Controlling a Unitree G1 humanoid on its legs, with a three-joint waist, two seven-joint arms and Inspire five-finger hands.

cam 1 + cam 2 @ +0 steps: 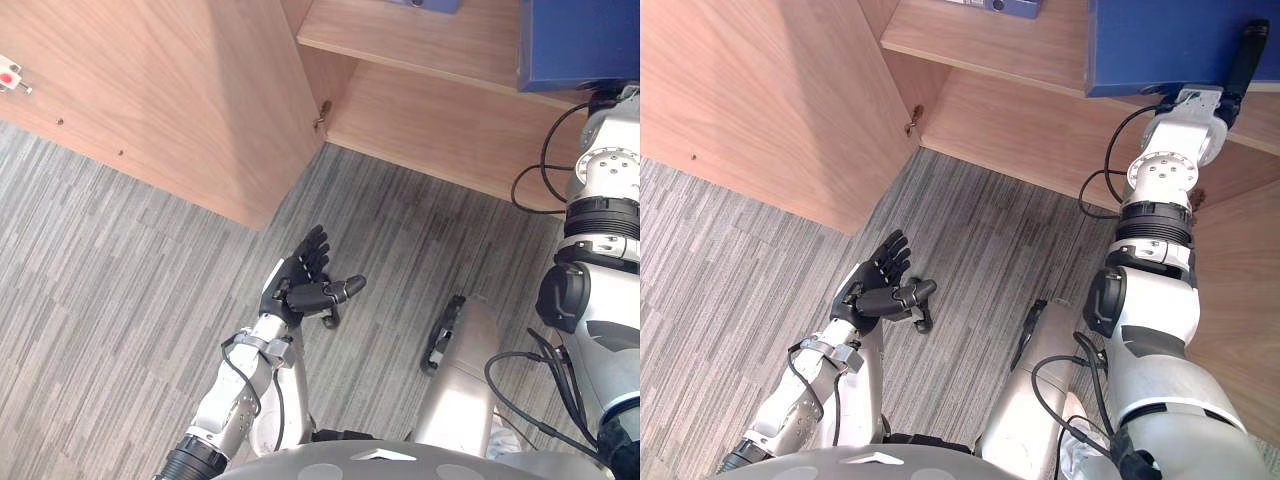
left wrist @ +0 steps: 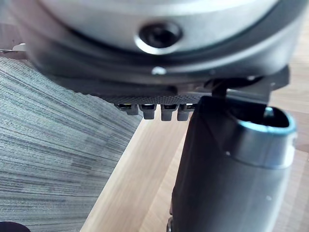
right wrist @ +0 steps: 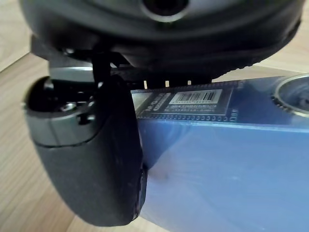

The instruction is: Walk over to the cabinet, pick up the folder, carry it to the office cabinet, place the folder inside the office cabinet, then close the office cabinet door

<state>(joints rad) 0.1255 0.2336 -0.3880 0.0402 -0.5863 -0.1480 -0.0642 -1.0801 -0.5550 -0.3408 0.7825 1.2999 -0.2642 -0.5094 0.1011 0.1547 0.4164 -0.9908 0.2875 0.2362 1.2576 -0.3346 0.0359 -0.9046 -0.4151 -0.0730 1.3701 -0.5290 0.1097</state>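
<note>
Right hand (image 3: 91,159): clasped on the blue folder (image 1: 1160,45), thumb flat against its face. Folder: at the open office cabinet, over the upper shelf (image 1: 400,40); resting or not, cannot tell. Left hand (image 1: 300,280): fingers relaxed, empty, over the carpet (image 1: 100,300). Door (image 1: 170,90): swung wide, lower shelf (image 1: 1020,120) bare.

Smooth plastic folder (image 1: 1160,45), matt wood cabinet (image 1: 1020,125)

right hand (image 3: 91,159): thumb clamped flat on face of blue folder (image 3: 217,179) | barcode label (image 3: 195,98): along folder edge nearest palm, just beside thumb | metal ring (image 3: 295,94): set in folder, apart from thumb | light wood panel (image 3: 19,159): behind hand and folder
</note>
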